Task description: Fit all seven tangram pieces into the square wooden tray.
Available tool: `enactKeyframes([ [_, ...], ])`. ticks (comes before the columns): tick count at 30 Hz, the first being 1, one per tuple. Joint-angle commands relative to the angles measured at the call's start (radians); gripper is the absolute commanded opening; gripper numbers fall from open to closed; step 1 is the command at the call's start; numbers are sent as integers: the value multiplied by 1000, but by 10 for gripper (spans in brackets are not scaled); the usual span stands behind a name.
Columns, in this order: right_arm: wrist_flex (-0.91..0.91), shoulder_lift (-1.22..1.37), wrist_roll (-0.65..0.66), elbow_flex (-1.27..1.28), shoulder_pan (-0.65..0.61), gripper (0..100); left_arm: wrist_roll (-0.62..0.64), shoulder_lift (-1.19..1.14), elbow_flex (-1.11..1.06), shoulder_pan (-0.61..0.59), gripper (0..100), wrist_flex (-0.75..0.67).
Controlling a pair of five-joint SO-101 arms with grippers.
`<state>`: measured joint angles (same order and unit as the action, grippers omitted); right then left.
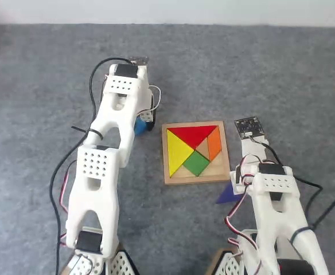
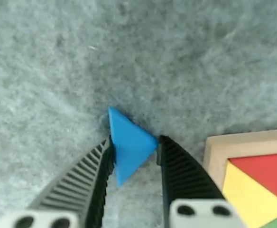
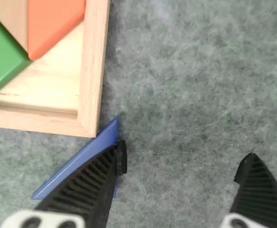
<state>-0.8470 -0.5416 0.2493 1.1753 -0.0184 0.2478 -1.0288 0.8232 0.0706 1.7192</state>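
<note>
Left wrist view: the left claw (image 2: 134, 142) gripped the blue triangle (image 2: 126, 140) on the worktop (image 2: 58, 57) beside the square wooden tray (image 2: 215, 152) — the right claw (image 3: 186, 154) stood wide, the purple triangle (image 3: 81, 160) at the tray's corner.

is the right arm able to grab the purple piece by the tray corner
Probably yes: the open right gripper sits right at the purple piece, though the tray corner crowds one tip.
</note>
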Motion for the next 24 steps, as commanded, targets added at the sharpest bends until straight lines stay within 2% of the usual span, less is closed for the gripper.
enactKeyframes([
  [1,-8,1,6,-5,-12,362,-15,-11,10,3,108,-17],
  [12,-7,1,6,-5,-12,362,-37,101,84,3,108,37],
  [24,-7,1,8,-5,-12,362,-74,359,-148,21,112,3],
])
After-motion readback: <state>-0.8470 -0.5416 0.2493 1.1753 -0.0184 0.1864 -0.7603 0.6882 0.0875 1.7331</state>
